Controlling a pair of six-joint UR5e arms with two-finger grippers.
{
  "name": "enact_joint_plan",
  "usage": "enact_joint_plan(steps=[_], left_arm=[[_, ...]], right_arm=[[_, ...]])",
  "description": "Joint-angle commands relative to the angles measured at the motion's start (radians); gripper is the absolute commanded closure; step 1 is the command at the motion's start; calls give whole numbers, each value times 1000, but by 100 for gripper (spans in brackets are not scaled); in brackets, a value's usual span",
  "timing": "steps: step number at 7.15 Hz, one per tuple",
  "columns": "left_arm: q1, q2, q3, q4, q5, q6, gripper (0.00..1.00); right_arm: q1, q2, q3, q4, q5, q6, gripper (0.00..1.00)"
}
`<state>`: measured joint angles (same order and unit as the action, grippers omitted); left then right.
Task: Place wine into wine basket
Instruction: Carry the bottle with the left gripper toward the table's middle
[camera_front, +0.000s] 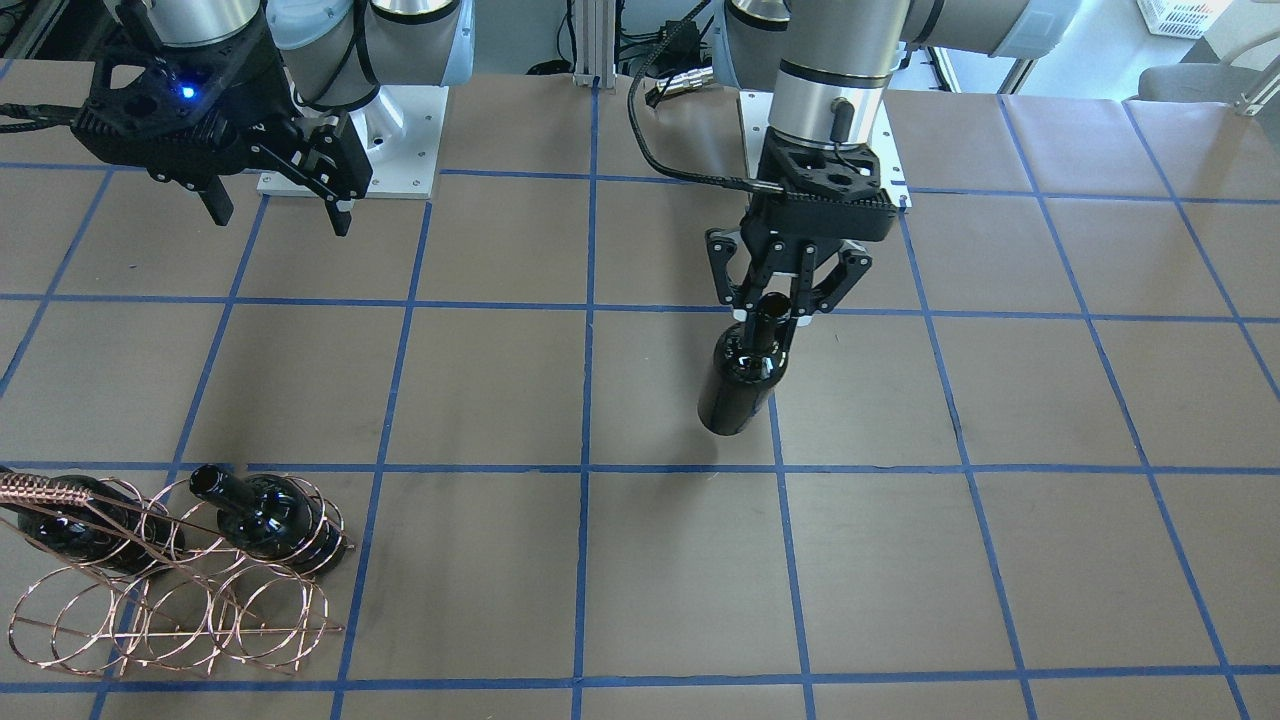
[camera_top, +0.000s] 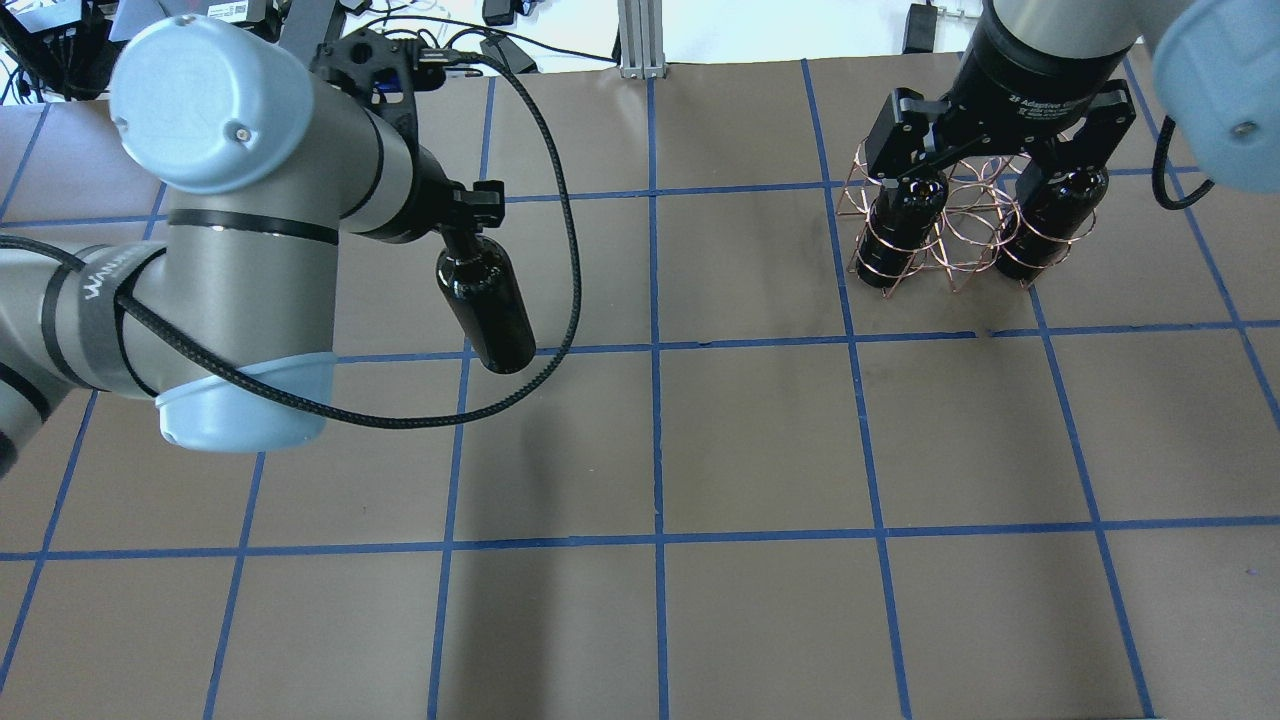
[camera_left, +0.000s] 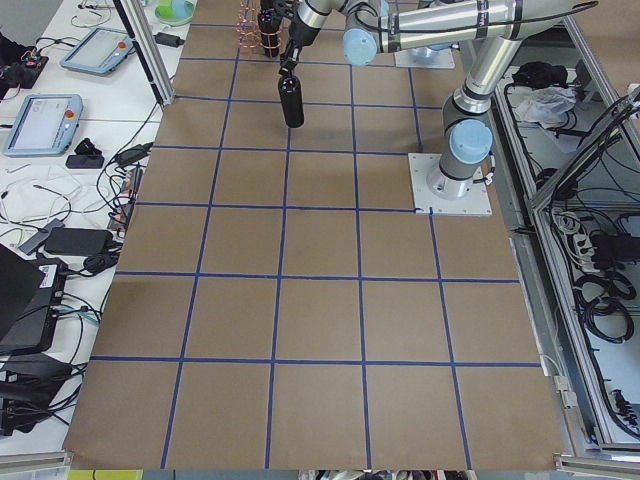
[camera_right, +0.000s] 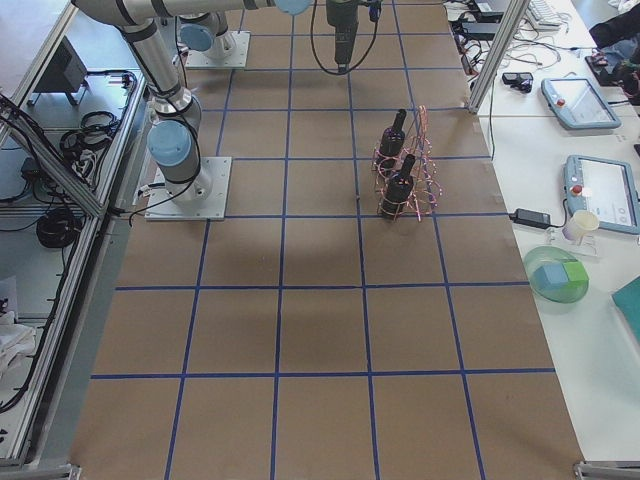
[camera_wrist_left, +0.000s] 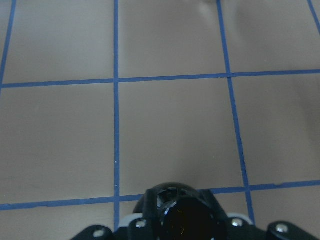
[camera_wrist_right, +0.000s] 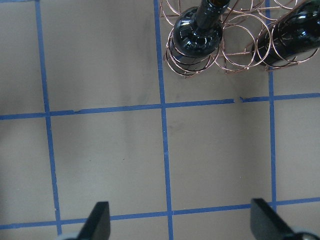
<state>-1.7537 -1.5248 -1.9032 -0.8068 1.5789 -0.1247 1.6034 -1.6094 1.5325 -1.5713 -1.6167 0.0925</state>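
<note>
Brown gridded table (camera_front: 500, 380), left claw (camera_front: 770, 315) clamping wine (camera_front: 740, 385) neck, body hanging below

The counter (camera_top: 760, 430) is covered in brown paper crossed by a grid of blue tape (camera_top: 655, 400). In the exterior right view, a white side bench (camera_right: 590, 370) along the right edge carries a teach pendant (camera_right: 580, 100). Below it are a second pendant (camera_right: 605, 190), a pale cup (camera_right: 580, 225) and a green bowl (camera_right: 558, 278).

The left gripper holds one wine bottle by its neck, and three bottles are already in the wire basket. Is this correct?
No. The wine basket holds two bottles, not three; the exterior front-facing view shows it. The left gripper does hold one wine bottle by its neck.
</note>
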Motion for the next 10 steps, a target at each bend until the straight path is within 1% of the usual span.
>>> enact_joint_plan(steps=[1, 2, 3, 4, 6, 7, 9, 10], left_arm=[[-59, -12, -25, 60, 0, -56, 99], [-58, -38, -28, 108, -2, -56, 99], [-59, -78, -28, 183, -5, -58, 99], [-66, -107, -30, 207, -8, -69, 99], [-102, -112, -43, 207, 4, -87, 99], [-104, -113, -62, 207, 6, -114, 99], [-95, -118, -54, 215, 7, -95, 99], [-93, -133, -54, 257, 7, -95, 99]], right_arm=[[0, -3, 0, -6, 0, 7, 0], [-5, -3, -2, -12, 0, 1, 0], [-3, -3, -2, -19, 4, -3, 0], [-3, -3, 0, -21, 4, -1, 0], [-5, 2, 0, -4, 3, -4, 0], [-3, 0, 0, -3, 3, 3, 0], [-3, 3, 0, -16, 1, -4, 0], [-3, 6, 0, -9, 1, -4, 0]])
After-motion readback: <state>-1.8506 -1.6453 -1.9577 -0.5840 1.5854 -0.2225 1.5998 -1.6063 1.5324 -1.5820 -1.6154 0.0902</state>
